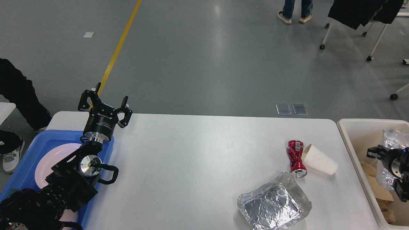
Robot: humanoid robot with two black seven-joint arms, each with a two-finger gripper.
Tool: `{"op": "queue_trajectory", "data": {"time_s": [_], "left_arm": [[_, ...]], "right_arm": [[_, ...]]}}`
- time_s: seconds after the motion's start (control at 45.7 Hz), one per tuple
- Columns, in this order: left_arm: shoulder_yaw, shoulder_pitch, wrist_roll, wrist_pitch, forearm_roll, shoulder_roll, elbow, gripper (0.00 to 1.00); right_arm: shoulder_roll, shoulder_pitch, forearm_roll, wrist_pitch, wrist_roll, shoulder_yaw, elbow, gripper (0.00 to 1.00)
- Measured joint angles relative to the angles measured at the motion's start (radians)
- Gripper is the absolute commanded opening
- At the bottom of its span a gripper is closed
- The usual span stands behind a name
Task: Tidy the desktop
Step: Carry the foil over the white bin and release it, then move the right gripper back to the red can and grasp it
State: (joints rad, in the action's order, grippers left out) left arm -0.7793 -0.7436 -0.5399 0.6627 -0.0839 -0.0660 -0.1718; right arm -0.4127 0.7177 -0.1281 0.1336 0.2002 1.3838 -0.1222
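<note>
The white desktop (198, 153) fills the middle of the view. On its right part lie a crushed red can (296, 158), a white paper cup (319, 159) on its side touching the can, and a crumpled foil tray (274, 201) near the front edge. My left gripper (111, 93) is open and empty, held up over the far right corner of the blue tray (25, 159). My right gripper (373, 152) is over the cream bin (354, 127), seen dark and small, so I cannot tell how its fingers stand.
The blue tray at the left holds a pink plate (52, 156). The cream bin at the right holds crumpled clear plastic and brown paper (378, 188). People's legs and wheeled racks stand on the grey floor beyond.
</note>
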Motion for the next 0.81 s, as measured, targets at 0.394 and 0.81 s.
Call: {"op": "queue_trajectory", "data": {"time_s": [0.394,0.81], "left_arm": [[0.000,0.001,0.000,0.000,0.000,0.000,0.000,0.97],[0.000,0.001,0.000,0.000,0.000,0.000,0.000,0.97]], "right_arm": [[0.003,-0.044,-0.024,0.014,-0.110,-0.090,0.015,1.00],[0.073,0.158,-0.006,-0.077,-0.107,-0.092,0.001,1.00]]}}
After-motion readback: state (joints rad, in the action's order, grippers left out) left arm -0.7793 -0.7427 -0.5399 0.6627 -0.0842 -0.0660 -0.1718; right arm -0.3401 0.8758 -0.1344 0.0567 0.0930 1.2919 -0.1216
